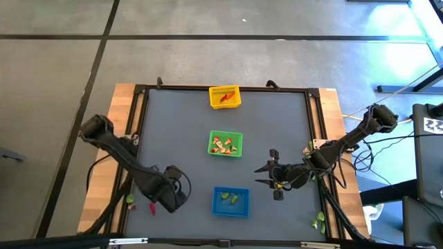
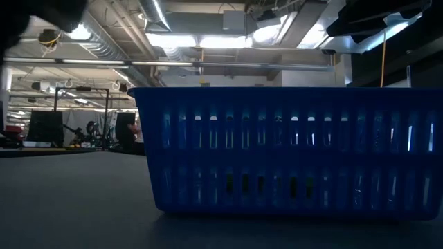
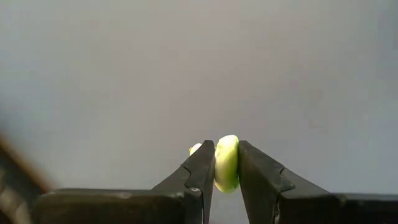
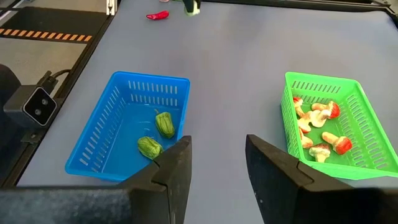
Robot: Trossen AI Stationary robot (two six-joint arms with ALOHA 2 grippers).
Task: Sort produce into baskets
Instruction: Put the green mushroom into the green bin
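My left gripper [image 1: 173,196] hangs over the table's near left part, left of the blue basket [image 1: 230,201], and is shut on a light green produce piece [image 3: 227,163]. The blue basket holds two green pieces [image 4: 157,134]. At the table's middle, the green basket [image 1: 225,144] holds several red-and-white pieces [image 4: 320,124]. A red piece lies in the yellow basket [image 1: 225,97] at the far edge. My right gripper [image 1: 273,176] waits open, right of the blue basket, with nothing between its fingers [image 4: 217,158]. My left gripper pinches the light green piece between its two fingers, which press on its two opposite sides [image 3: 219,168]. The fingers point down from above. The piece stands on edge between them, lifted clear of the grey table.
A red piece [image 1: 151,207] and a green piece [image 1: 129,200] lie by the table's near left edge. More green pieces [image 1: 318,221] lie at the near right corner. In the low view the blue basket [image 2: 291,152] fills the foreground. Bare grey mat lies between the baskets and both side edges.
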